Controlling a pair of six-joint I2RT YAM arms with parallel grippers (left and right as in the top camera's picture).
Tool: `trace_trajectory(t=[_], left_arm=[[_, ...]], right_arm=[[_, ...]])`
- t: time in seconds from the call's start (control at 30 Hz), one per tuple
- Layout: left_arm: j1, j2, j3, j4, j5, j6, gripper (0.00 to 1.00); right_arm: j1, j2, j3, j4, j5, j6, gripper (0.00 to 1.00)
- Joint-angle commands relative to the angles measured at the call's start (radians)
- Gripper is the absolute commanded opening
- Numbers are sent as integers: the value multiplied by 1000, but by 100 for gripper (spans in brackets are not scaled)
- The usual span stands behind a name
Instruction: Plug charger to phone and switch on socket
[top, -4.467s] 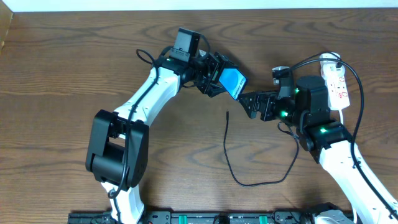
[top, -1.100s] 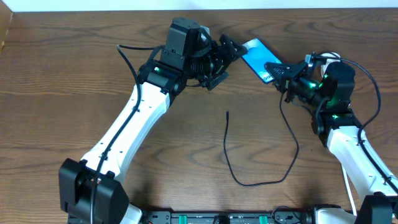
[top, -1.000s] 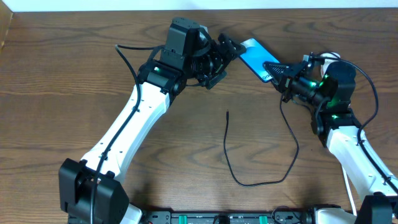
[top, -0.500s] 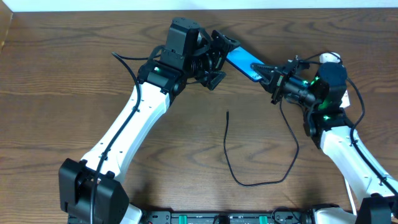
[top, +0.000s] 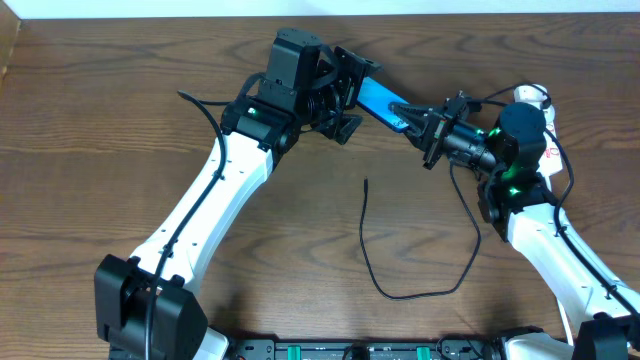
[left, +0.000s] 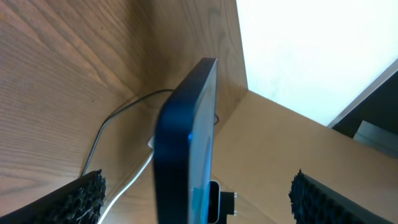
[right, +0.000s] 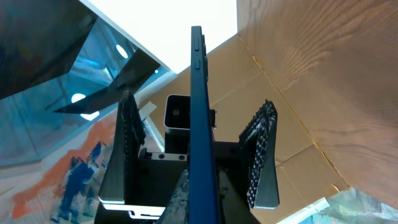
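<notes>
A robotics lab bench, by the look of it: a left arm and a right arm, white with black joints, mounted on a black rail at the edge of a wood-grain table; taped cardboard panels alongside.

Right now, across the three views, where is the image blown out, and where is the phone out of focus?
Left wrist: the phone sits close and soft-edged, with the upper right blown out white. Right wrist: white glare above the sharper, edge-on phone. Overhead: evenly lit, table grain crisp.
</notes>
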Motion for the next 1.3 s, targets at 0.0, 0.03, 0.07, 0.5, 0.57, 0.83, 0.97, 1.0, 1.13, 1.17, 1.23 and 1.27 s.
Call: trace_trajectory(t=[0.0,0.03,0.07,0.5,0.57,0.83,0.97,1.0,1.13,1.17,1.23,1.27], left_arm=[[3,-11,9,1,-25,-10,94],[3,-11,9,1,-29,-10,94],[3,-11,9,1,-42,-9,94],[3,-10,9,1,-95,-9,93],[3,-10,9,1,-94,-9,93],[3,-10,9,1,-83,-9,93],[3,-10,9,1,-83,-8,86],[3,-10,9,1,-83,-8,82],[3,-10,9,1,-83,-8,69],[3,-10,9,1,-83,-8,66],[3,-10,9,1,-83,-4,60],[2,-10,9,1,-83,-4,57]], right_arm=[[7,-5,13,14,0,13,1],[7,-5,13,14,0,13,1],[7,-5,13,14,0,13,1],[27,-5,13,58,0,13,1],[33,-5,13,61,0,13,2],[38,-5,13,63,-8,13,1],[40,-5,13,66,-8,13,1],[40,-5,13,67,-8,13,2],[40,-5,13,67,-8,13,2],[40,-5,13,67,-8,13,1],[40,-5,13,67,-11,13,2],[40,-5,13,66,-13,13,2]])
